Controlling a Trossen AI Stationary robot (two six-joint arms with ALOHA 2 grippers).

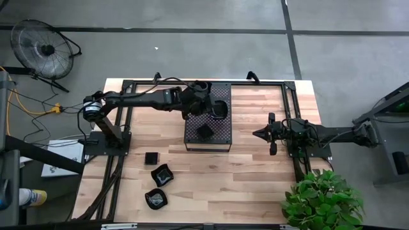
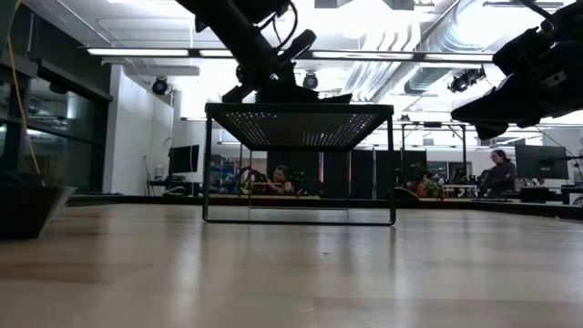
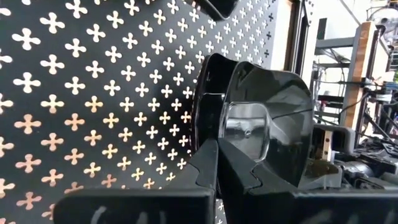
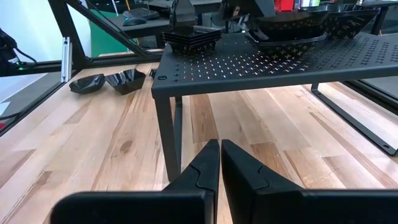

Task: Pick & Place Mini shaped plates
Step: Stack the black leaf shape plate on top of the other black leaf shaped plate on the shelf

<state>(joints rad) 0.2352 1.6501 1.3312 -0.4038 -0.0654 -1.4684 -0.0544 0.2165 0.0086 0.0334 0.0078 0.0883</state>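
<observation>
A rounded glossy black mini plate (image 3: 261, 118) is clamped by its rim between the fingers of the left gripper (image 3: 219, 163), just above the perforated black tray (image 1: 208, 131), around the tray's middle near other rounded plates (image 1: 219, 108) lying there. In the left wrist view the held plate stands on edge close against the tray's cross-patterned surface (image 3: 93, 93).

A stack of square mini plates (image 1: 204, 132) sits toward the near end of the tray; in the right wrist view it shows as a stack (image 4: 191, 37) on the tray top. Three more mini plates lie on the wooden table (image 1: 255, 172) off the tray's near-left corner: a small square plate (image 1: 151, 158), a wavy-edged plate (image 1: 161, 174) and another plate (image 1: 156, 199) nearest the table's front edge.

The right gripper (image 1: 271, 134) waits to the right of the tray, above the table, its fingers (image 4: 208, 168) pressed together and holding nothing. A potted plant (image 1: 323, 199) stands at the table's near-right corner.
</observation>
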